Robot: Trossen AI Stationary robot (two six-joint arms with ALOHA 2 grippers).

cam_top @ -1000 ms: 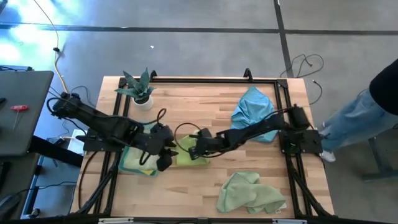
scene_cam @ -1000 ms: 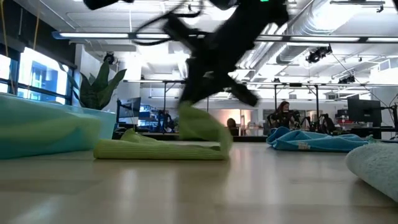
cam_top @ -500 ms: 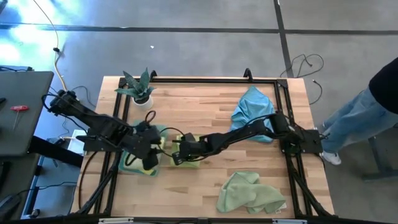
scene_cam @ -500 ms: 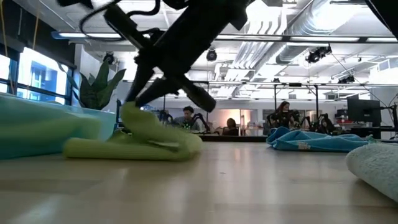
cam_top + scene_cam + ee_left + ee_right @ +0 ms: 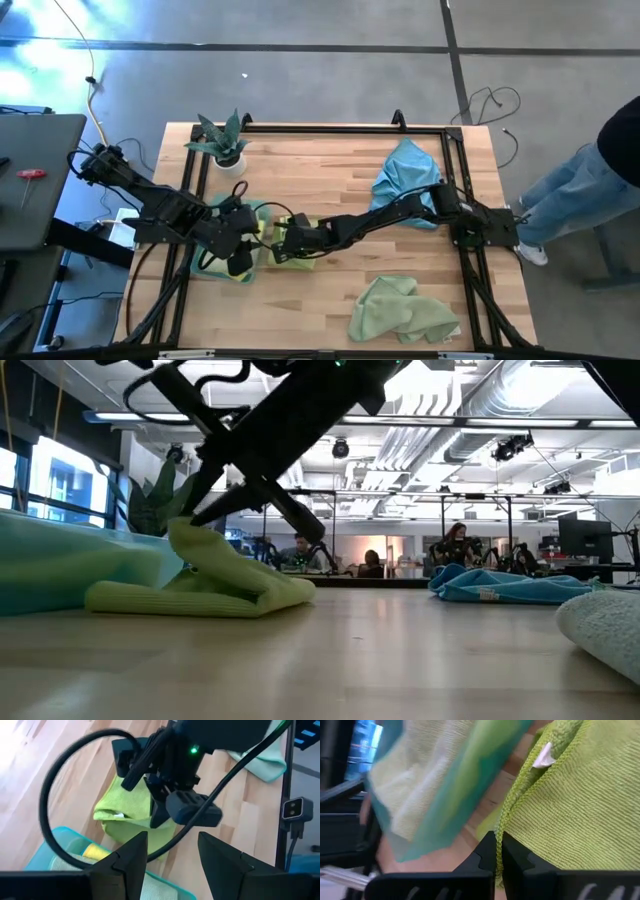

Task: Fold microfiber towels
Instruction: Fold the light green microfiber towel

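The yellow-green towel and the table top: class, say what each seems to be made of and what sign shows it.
Yellow-green towel: a soft knitted or looped cloth, probably microfiber; matte, with fine ribbed rows and a small white label at its edge. It sags in folds where the right hand pinches it.
Table top: pale wood, probably joined planks, since long grain lines run across it; it has a smooth, slightly glossy finish.

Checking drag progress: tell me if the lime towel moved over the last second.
Yes. In the high view the lime towel, pinched by the right tool, slid toward the stack on the table's left, away from the blue towel.
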